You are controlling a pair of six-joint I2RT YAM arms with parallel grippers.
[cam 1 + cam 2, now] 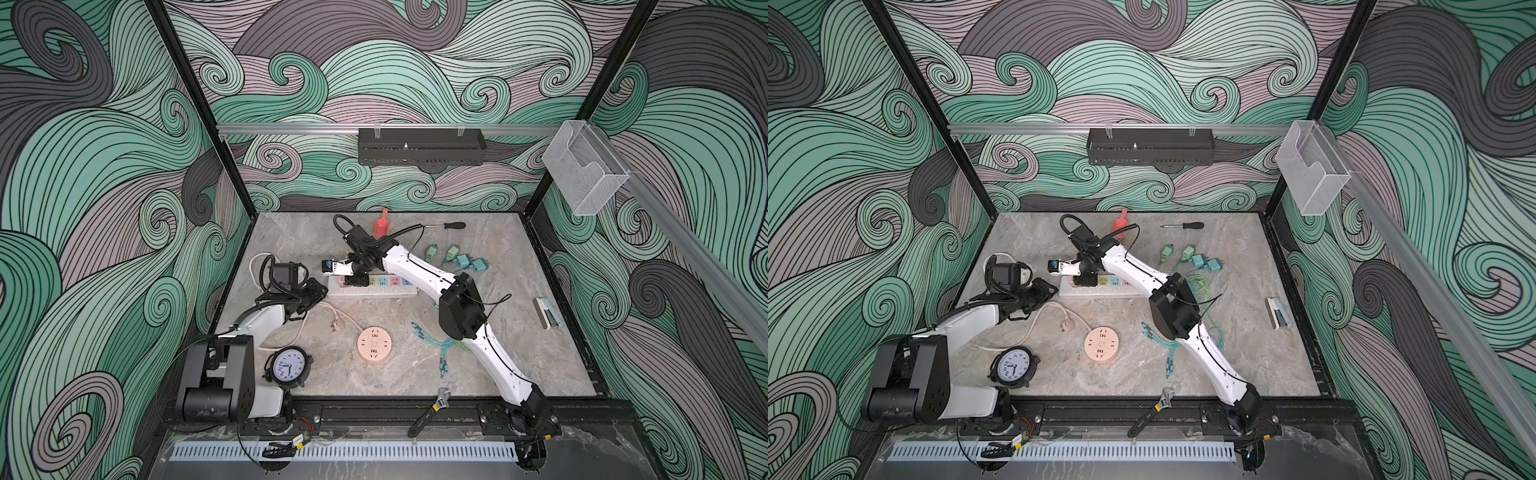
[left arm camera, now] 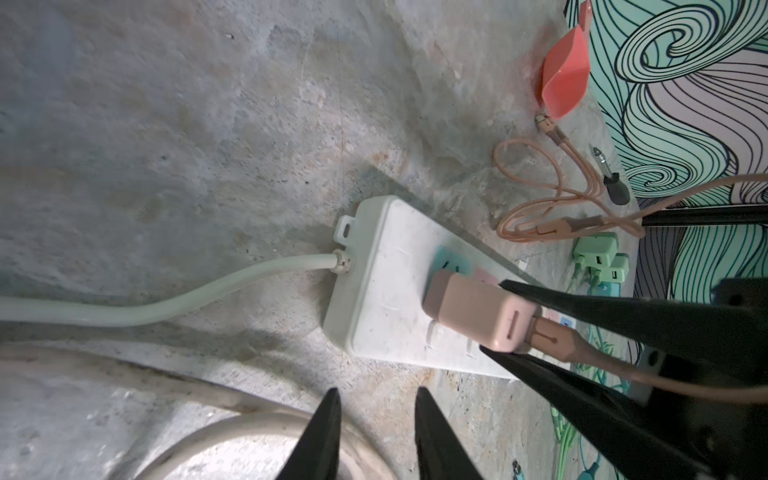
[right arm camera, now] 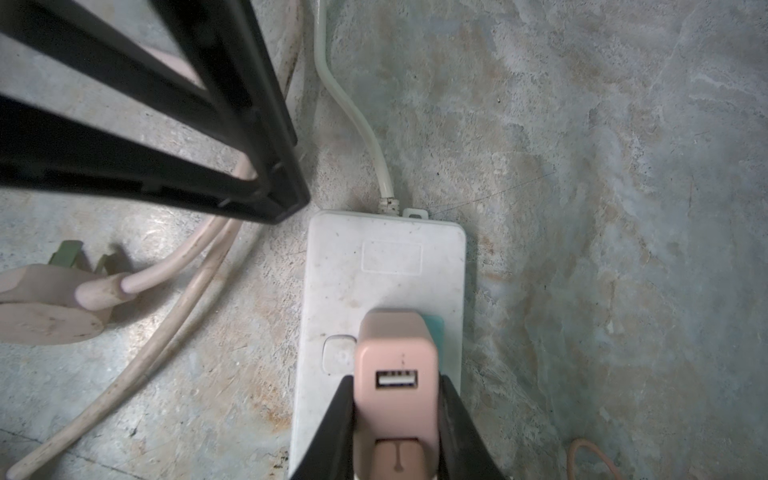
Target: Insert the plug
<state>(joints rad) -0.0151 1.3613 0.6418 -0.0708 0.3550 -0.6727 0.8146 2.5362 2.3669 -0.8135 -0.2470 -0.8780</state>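
Where the right gripper (image 3: 397,386) reaches across the middle, I count one pink plug (image 3: 397,353), a USB adapter, clamped by its sides between both black fingers. Plug position: standing on the white power strip (image 3: 386,257), of which I count one. It is over the teal outlet nearest the strip's cord end, with its base against the face. Whether it is pushed fully home I cannot tell. One pink cable connector sits in the plug's rear, beside one bare USB port.

Left gripper (image 2: 376,392): one, fingers parted with nothing between them. It sits low over the table just off the strip's cord end, apart from the plug.

Other stock I log on the table in a top view:
- green adapters (image 1: 432,251), two
- blue adapters (image 1: 462,261), two, just beside the green
- round pink socket hub (image 1: 374,343), one
- three-pin plug (image 1: 337,325) on a cream cord, one
- clock (image 1: 287,367), one
- screwdriver (image 1: 446,226), one
- red scoop (image 1: 382,224), one
- stapler (image 1: 547,313), one
- teal cables (image 1: 444,345), one loose bundle, strands too fine to count

On the front rail:
- adjustable wrench (image 1: 430,411), one
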